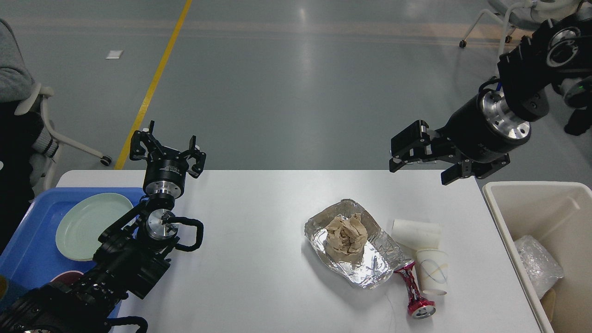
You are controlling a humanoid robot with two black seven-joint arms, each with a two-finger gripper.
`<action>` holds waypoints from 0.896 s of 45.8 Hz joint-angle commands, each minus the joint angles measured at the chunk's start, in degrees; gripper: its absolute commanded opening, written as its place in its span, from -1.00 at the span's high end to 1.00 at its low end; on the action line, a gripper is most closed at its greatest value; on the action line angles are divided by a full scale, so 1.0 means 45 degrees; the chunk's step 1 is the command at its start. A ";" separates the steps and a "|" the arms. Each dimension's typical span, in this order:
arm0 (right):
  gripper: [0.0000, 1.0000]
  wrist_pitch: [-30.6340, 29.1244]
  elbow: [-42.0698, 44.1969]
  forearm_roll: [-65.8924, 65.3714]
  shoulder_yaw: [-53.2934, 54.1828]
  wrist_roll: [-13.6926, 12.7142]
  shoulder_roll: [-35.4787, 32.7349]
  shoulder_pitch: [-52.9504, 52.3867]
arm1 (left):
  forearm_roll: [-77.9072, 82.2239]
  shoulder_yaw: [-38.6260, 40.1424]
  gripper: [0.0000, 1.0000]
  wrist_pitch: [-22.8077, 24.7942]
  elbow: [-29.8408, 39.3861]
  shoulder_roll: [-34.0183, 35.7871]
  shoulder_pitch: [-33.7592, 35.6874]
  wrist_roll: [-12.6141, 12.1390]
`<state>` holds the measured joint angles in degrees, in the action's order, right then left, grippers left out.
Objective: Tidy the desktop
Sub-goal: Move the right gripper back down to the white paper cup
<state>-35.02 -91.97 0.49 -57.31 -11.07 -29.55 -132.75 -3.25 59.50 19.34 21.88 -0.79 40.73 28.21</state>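
Observation:
The white desktop (259, 273) holds a crumpled foil tray (370, 268) with a ball of brown paper (344, 237) in it. Right of it a white paper cup (415, 231) lies on its side, a patterned paper cup (431, 276) lies on its side too, and a crushed red can (415, 294) lies beside that one. My left gripper (167, 149) is open and empty above the far left edge of the desktop. My right gripper (423, 164) is open and empty, hanging above the far right edge, well above the cups.
A blue tray (23, 259) at the left holds a pale green plate (88, 226) and a dark red dish (62, 277). A beige bin (532, 189) at the right holds crumpled clear plastic (536, 264). A seated person (14, 115) is at the far left, and an office chair (522, 18) at the top right.

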 commanded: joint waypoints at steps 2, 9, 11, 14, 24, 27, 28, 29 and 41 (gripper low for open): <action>-1.00 -0.0361 -0.1104 0.0029 -0.0233 -0.0196 0.0161 -0.0733 | 0.0000 0.0000 -1.00 0.0000 0.0001 0.0000 -0.0008 0.0000; -1.00 -0.0928 -0.1359 0.0126 -0.0174 -0.0196 0.0727 -0.1046 | 0.0000 0.0000 -1.00 0.0000 0.0001 0.0000 -0.0008 0.0000; -1.00 -0.0812 -0.1359 0.0320 -0.0174 -0.0196 0.1019 -0.1066 | 0.0000 0.0000 -1.00 0.0000 0.0001 0.0000 0.0011 0.0000; -1.00 -0.0714 -0.1222 0.0594 -0.0174 -0.0196 0.1527 -0.1007 | 0.0000 0.0000 -1.00 0.0000 0.0001 0.0000 -0.0008 0.0000; -1.00 0.1004 -0.0540 0.0439 -0.0291 -0.0234 0.2232 0.0475 | 0.0000 0.0000 -1.00 0.0000 0.0001 0.0000 -0.0008 0.0000; -1.00 0.1200 0.0182 0.0302 -0.0427 -0.0235 0.2251 0.1275 | 0.0000 0.0000 -1.00 0.0000 0.0001 0.0000 -0.0008 0.0000; -1.00 0.1200 0.0474 0.0225 -0.0486 -0.0235 0.2271 0.1529 | 0.0000 0.0000 -1.00 0.0000 0.0001 0.0000 0.0011 0.0000; -1.00 0.1200 0.0748 0.0108 -0.0525 -0.0235 0.2271 0.1802 | 0.0000 0.0000 -1.00 0.0000 0.0001 0.0000 -0.0008 0.0000; -1.00 0.1668 0.3873 -0.1904 -0.0584 -0.0215 0.2212 0.5338 | 0.0000 0.0000 -1.00 0.0000 0.0001 0.0000 0.0011 0.0000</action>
<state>-29.28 -79.82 -4.94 -60.01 -12.10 -19.43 -115.05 -3.25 59.50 19.34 21.90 -0.79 40.76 28.21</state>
